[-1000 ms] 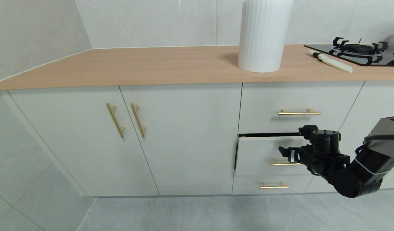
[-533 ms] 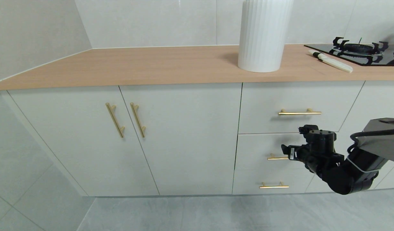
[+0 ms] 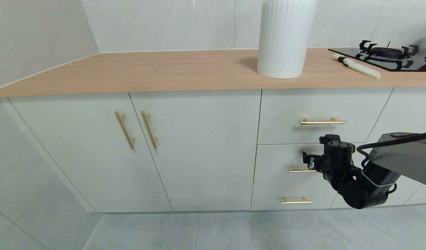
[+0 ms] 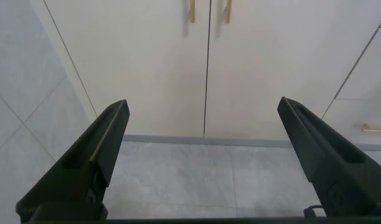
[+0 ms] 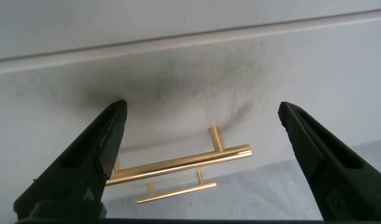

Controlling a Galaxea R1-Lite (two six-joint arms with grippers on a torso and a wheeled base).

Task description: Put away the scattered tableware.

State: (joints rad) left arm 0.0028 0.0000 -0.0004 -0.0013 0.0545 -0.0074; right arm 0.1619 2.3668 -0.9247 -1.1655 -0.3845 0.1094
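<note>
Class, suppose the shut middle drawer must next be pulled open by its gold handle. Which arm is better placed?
Right, most likely. The right gripper hangs open just before the middle drawer handle. The left gripper, also open, faces the cabinet doors, off to the side of the drawers.

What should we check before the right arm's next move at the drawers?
1. White middle drawer front shut flush: ok.
2. Right gripper open, not clamping the gold bar handle: ok.
3. Left gripper open and empty: ok.
4. White-bladed knife put away: not ok, it lies on the wooden countertop.
5. Drawer contents: cannot tell.
</note>
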